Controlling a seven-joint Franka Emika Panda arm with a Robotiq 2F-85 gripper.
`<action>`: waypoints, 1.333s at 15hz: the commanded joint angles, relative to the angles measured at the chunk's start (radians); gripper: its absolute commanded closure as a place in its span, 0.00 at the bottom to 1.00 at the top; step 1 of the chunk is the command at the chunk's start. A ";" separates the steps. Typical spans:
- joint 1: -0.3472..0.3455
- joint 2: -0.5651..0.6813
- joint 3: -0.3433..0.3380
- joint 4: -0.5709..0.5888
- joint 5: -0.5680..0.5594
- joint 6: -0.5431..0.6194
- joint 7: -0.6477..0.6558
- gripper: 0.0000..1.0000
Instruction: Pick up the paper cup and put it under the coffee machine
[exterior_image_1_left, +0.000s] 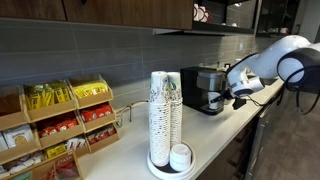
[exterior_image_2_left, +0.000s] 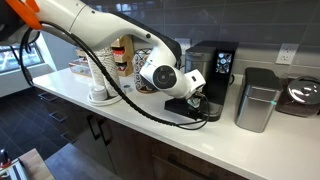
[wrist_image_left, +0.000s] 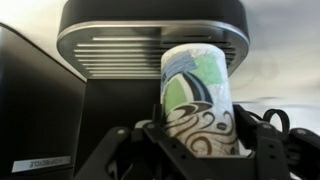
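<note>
My gripper (wrist_image_left: 200, 145) is opening around the paper cup (wrist_image_left: 198, 85), which is white with green, blue and brown swirls. In the wrist view the cup stands upright between the fingers, right in front of the black coffee machine (wrist_image_left: 150, 40), below its ribbed silver-grey head. In both exterior views the gripper (exterior_image_1_left: 240, 93) (exterior_image_2_left: 200, 97) sits at the front of the coffee machine (exterior_image_1_left: 203, 82) (exterior_image_2_left: 215, 62), at the level of its recess. The cup is hidden by the gripper in the second exterior view. I cannot tell whether the cup touches the machine's base.
Tall stacks of nested cups (exterior_image_1_left: 165, 110) with a short upturned cup (exterior_image_1_left: 181, 156) stand on the white counter (exterior_image_1_left: 215, 135). A snack rack (exterior_image_1_left: 50, 125) is at the counter's far end. A silver bin (exterior_image_2_left: 258, 100) and another appliance (exterior_image_2_left: 303, 95) stand beside the machine.
</note>
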 joint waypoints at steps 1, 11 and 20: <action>-0.023 0.036 0.009 0.038 0.044 -0.036 -0.031 0.01; -0.018 -0.129 0.034 -0.150 -0.178 0.037 0.099 0.00; 0.006 -0.404 0.007 -0.455 -0.681 0.074 0.449 0.00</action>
